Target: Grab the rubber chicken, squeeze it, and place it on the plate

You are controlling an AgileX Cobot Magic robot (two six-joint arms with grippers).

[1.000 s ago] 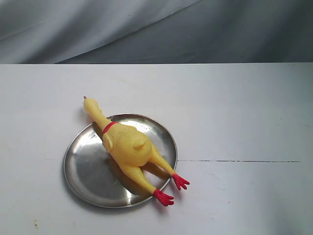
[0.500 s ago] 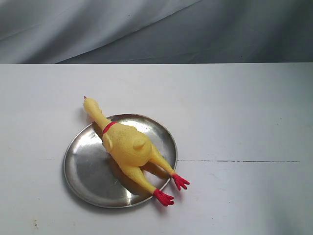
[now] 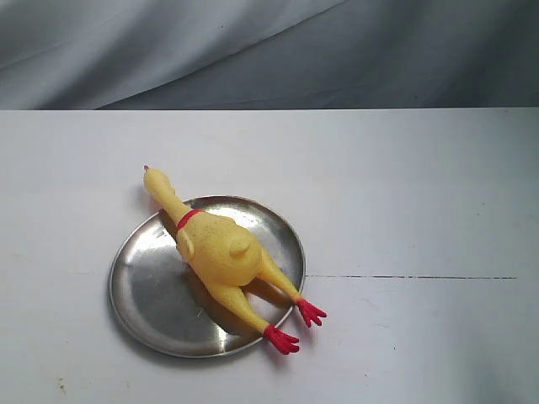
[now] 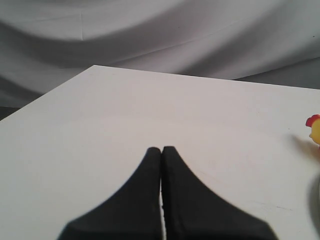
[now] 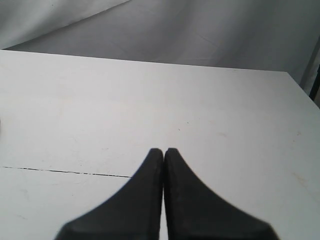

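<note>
Nothing is changing over the last second: the rubber chicken (image 3: 221,252) is lying just where it was, its plump body resting on the plate (image 3: 143,286), its head and thin neck hanging out over the far rim and its red feet sticking past the near rim above the bench (image 3: 404,194). Neither arm is showing in the exterior view. The left tool (image 4: 161,149) is sitting with its fingers pressed together and holding nothing, pointing across bare bench with only the chicken's head peeking in at the edge of its wrist view. The right tool (image 5: 163,150) is likewise pressed together and empty, hovering well apart from the plate near a thin dark line (image 5: 65,172) in the bench. Judging from this stillness, the placing is looking finished and the arms are idling clear.
</note>
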